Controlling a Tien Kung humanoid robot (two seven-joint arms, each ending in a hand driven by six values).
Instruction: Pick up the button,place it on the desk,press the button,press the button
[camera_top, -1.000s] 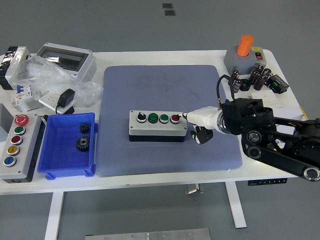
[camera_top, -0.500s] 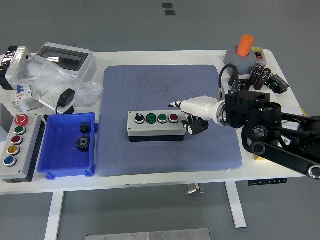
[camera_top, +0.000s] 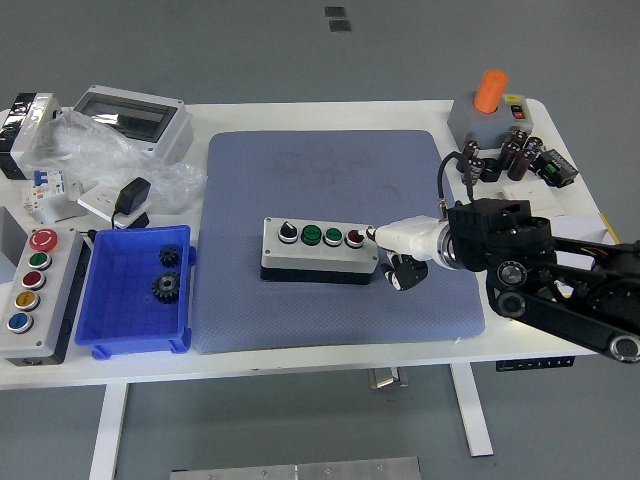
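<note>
1. Right robot hand (camera_top: 392, 243) comes in from the right over the blue mat (camera_top: 330, 200); white index finger extended, tip at the right end of the button box (camera_top: 319, 249), by the red button (camera_top: 353, 238).
2. Other fingers curled under, grasping nothing.
3. Button box lies flat on the mat, just left of the robot hand: black selector knob, two green buttons, red button nearest the fingertip.
4. Far left of the robot hand: blue bin (camera_top: 137, 291) holding two gears (camera_top: 166, 282), then a second, larger button box (camera_top: 34, 290) at the white surface (camera_top: 330, 355) edge.
5. Behind the robot hand: grey unit with an orange knob (camera_top: 490, 108).
</note>
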